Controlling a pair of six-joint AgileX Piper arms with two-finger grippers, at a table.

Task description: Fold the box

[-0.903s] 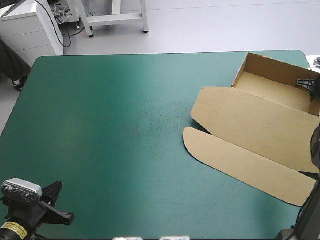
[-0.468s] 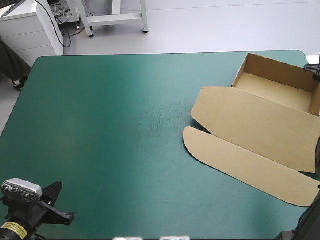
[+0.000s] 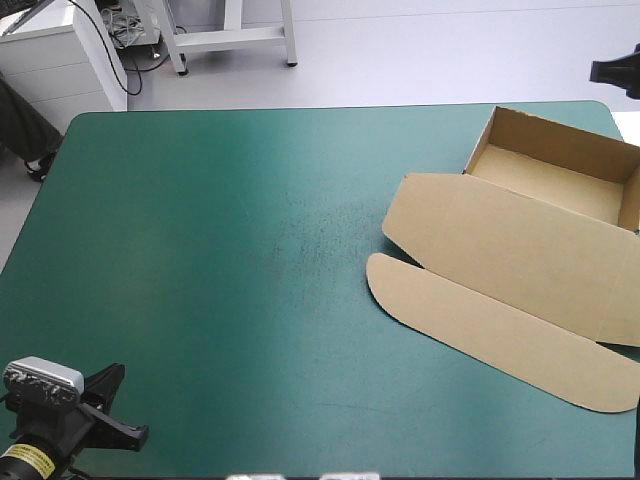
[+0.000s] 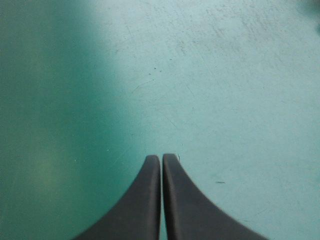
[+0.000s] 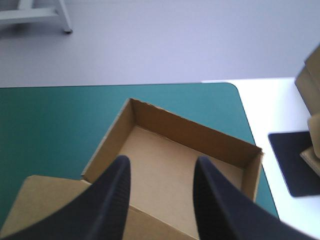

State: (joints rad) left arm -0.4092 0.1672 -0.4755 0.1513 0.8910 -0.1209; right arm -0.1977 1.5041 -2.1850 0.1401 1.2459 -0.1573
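Observation:
The brown box (image 3: 548, 172) lies at the table's far right as an open tray with its walls up. Its lid (image 3: 510, 245) lies flat toward the middle, and a long rounded flap (image 3: 480, 325) lies nearer the front. My right gripper (image 3: 612, 72) is raised beyond the table's far right corner, clear of the box. In the right wrist view it (image 5: 162, 162) is open above the tray (image 5: 192, 129), holding nothing. My left gripper (image 3: 120, 415) hovers at the front left corner; in its own view it (image 4: 161, 157) is shut over bare teal-green cover (image 4: 225, 100).
The teal-green cover (image 3: 220, 260) stretches bare across the left and middle. The tray stands close to the table's right edge. Off that edge, a white surface carries a black pad (image 5: 295, 162) and some brown board (image 5: 312, 75).
My right gripper has risen from the tray's right wall and moved up past the table's far right corner. The box and the left gripper have not moved.

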